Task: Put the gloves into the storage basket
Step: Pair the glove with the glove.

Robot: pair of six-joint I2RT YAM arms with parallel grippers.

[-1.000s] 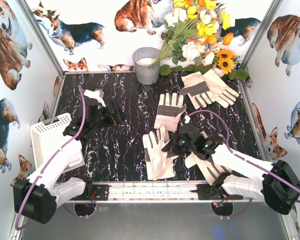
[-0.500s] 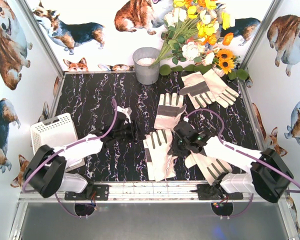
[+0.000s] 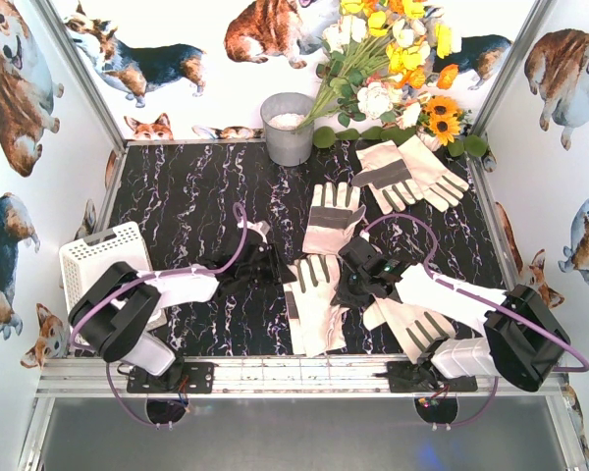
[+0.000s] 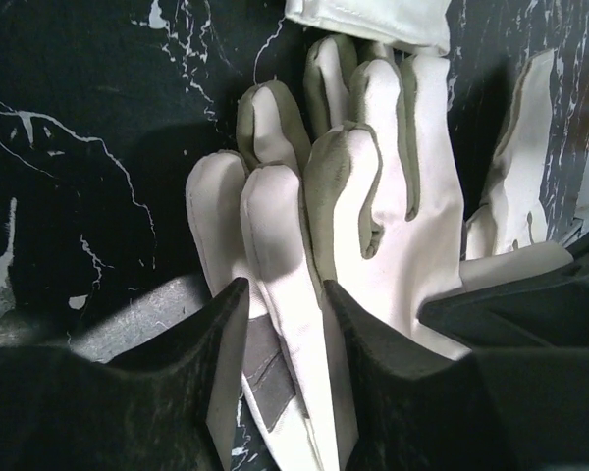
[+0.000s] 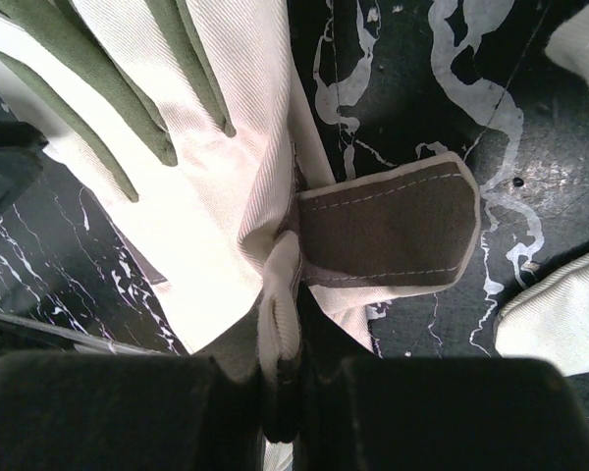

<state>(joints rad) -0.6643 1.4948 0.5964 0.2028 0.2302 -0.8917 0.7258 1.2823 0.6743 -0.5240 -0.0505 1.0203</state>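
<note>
Several cream-white gloves lie on the black marble table. The middle glove (image 3: 314, 299) lies palm up with its fingers pointing to the back. My left gripper (image 3: 278, 270) is at its left edge. In the left wrist view the gripper (image 4: 285, 294) is closing on a fold of that glove (image 4: 373, 196). My right gripper (image 3: 346, 287) is shut on the same glove's right edge. The right wrist view shows this gripper (image 5: 293, 365) pinching a white fold beside the grey cuff patch (image 5: 388, 231). The white lattice storage basket (image 3: 103, 260) stands at the far left.
Another glove (image 3: 334, 216) lies just behind the middle one, a pair (image 3: 407, 172) at the back right, and one (image 3: 412, 329) under my right arm. A grey metal bucket (image 3: 288, 128) and a flower bunch (image 3: 393, 69) stand at the back wall.
My left arm swung right from beside the basket to the middle glove, and its jaws narrowed around the glove's edge. The right gripper shifted slightly right, still pinching the glove.
</note>
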